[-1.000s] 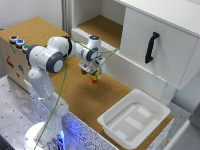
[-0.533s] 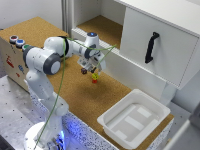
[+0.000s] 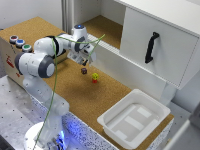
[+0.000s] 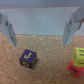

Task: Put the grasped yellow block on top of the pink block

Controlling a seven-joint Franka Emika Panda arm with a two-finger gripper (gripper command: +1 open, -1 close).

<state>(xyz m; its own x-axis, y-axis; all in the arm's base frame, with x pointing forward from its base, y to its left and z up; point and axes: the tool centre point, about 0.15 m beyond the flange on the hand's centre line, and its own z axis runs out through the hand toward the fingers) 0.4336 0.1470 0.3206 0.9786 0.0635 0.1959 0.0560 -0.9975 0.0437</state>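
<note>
In the exterior view, the pincer (image 3: pixel 85 61) is seen above a cork board (image 3: pixel 75 90), with nothing visible between its fingers. Just below it and toward the exterior view's right, the yellow block (image 3: pixel 94 76) is stacked on the pink block (image 3: pixel 95 80). A dark cube (image 3: pixel 84 71) lies directly beneath the pincer, close beside the stack. A white plastic tray (image 3: pixel 134 117), rectangular and glossy, is placed well apart from the pincer; nothing is seen inside it. A white cabinet (image 3: pixel 155 40) with a black handle (image 3: pixel 151 46) stands behind.

In the wrist view, the pincer (image 4: pixel 39 29) is spread wide and nothing is held. The dark cube (image 4: pixel 27 58), marked with a yellow letter, rests on the grainy cork between the fingers (image 4: pixel 8 31). The yellow block (image 4: pixel 79 53) is set on the pink block (image 4: pixel 77 67) outside one finger, at the picture's edge.
</note>
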